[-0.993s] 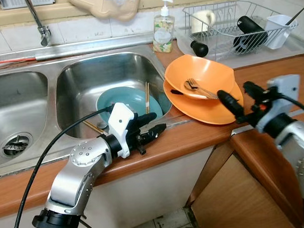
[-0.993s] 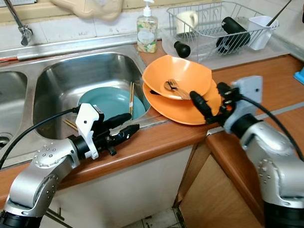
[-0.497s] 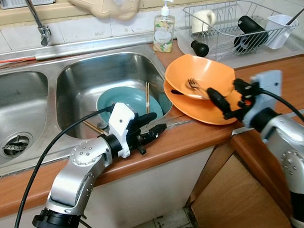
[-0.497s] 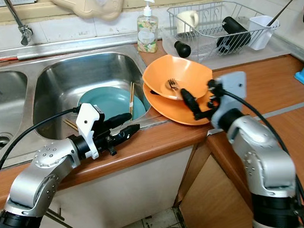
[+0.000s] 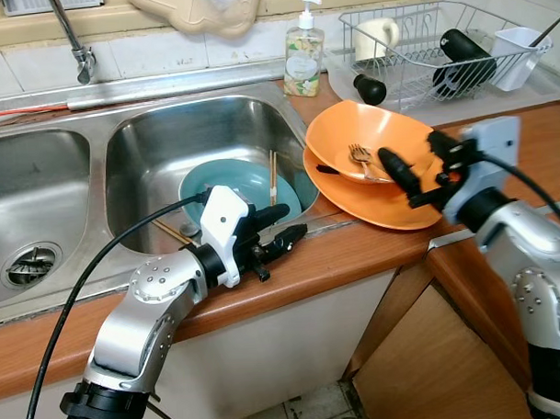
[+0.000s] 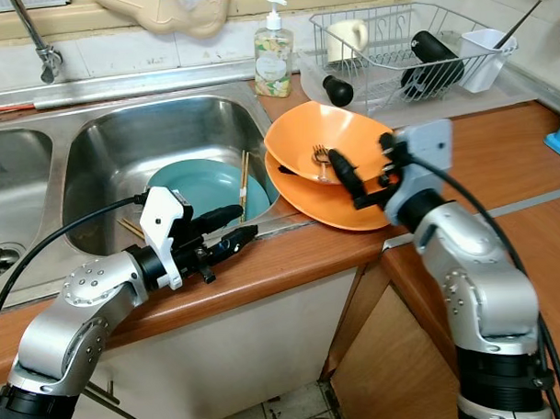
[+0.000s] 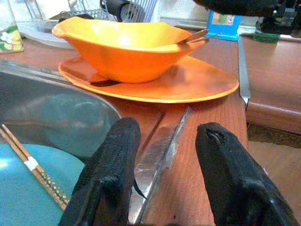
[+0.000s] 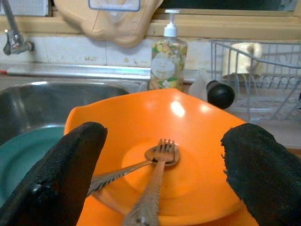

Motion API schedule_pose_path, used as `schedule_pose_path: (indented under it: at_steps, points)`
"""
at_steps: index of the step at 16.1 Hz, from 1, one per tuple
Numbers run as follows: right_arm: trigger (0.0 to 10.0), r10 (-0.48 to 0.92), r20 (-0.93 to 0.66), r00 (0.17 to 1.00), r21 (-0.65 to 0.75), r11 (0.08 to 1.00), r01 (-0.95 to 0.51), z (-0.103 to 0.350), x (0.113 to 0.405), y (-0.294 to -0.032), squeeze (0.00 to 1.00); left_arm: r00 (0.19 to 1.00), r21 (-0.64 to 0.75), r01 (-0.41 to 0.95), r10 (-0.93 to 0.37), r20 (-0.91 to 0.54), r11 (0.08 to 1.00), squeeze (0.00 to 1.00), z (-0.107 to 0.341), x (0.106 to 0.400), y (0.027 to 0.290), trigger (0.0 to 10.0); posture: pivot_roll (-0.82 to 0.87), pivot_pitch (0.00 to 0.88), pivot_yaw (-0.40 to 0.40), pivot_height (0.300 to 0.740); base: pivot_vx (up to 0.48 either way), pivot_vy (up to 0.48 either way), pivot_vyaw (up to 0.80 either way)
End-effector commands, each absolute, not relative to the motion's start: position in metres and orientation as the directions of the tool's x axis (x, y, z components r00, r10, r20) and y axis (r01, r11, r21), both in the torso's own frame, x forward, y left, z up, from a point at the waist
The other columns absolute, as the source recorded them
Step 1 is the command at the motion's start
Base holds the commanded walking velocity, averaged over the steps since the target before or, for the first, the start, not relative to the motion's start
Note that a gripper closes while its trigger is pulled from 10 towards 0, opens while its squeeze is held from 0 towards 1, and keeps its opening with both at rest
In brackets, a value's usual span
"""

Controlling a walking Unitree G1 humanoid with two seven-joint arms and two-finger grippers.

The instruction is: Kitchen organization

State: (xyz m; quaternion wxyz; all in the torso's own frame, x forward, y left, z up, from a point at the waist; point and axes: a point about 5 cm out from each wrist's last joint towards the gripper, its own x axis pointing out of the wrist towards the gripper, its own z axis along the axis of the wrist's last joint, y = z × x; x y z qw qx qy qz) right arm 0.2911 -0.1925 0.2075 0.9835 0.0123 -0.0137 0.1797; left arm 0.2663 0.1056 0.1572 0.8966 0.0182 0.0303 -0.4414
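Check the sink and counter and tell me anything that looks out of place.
The chopsticks sit askew in the sink: one pair leans against the basin wall over the teal plate, another pokes from under it. The orange bowl, holding a fork and spoon, rests on an orange plate overhanging the sink edge.

An orange bowl (image 5: pixel 374 142) sits on an orange plate (image 5: pixel 386 204) on the reddish-brown wooden surface (image 5: pixel 337 253); a teal plate (image 5: pixel 233 183) lies in the steel sink (image 5: pixel 158 131). Both hands have black fingers (image 7: pixel 113 169), and the soap bottle (image 5: pixel 303 52) bears a floral label.

The right tool (image 5: pixel 415 165) has advanced, fingers spread, over the orange bowl (image 5: pixel 362 138).
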Motion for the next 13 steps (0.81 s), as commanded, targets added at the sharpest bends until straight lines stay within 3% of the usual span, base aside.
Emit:
schedule_pose_path:
  at_steps: [1,5,6,7,8,13]
  points:
    - [10.0,0.336,0.048,0.941,0.023,0.941,-0.338,0.209,0.29,-0.198,0.0,0.598,0.023,0.801,-0.799,-0.065,0.598,0.0,0.162,0.266,0.104,10.0,-0.14,0.0,0.015,0.74,0.0,0.0,0.0]
    - [10.0,0.325,0.009,0.946,0.033,0.945,-0.325,0.198,0.286,-0.205,0.0,0.588,0.016,0.809,-0.807,-0.065,0.588,0.0,0.162,0.265,0.102,10.0,-0.14,0.0,0.016,0.74,0.0,0.0,0.0]
    - [4.0,0.329,-0.022,0.944,0.021,0.944,-0.329,0.192,0.286,-0.204,0.0,0.586,0.015,0.81,-0.808,-0.065,0.587,0.0,0.162,0.265,0.102,10.0,-0.14,0.0,0.014,0.74,0.0,0.0,0.0]
    - [4.0,0.329,-0.022,0.944,0.021,0.944,-0.329,0.192,0.286,-0.204,0.0,0.586,0.015,0.81,-0.808,-0.065,0.587,0.0,0.162,0.265,0.102,10.0,-0.14,0.0,0.014,0.74,0.0,0.0,0.0]
    - [0.0,0.325,-0.043,0.945,0.026,0.946,-0.324,0.187,0.288,-0.202,0.0,0.586,0.015,0.81,-0.808,-0.063,0.586,0.0,0.162,0.265,0.101,10.0,-0.14,0.0,0.012,0.74,0.0,0.0,0.0]
    - [0.0,0.377,-0.041,0.925,0.05,0.926,-0.375,0.186,0.288,-0.194,0.0,0.589,0.014,0.808,-0.806,-0.061,0.589,0.0,0.162,0.264,0.102,10.0,-0.14,0.0,0.006,0.74,0.0,0.0,0.0]
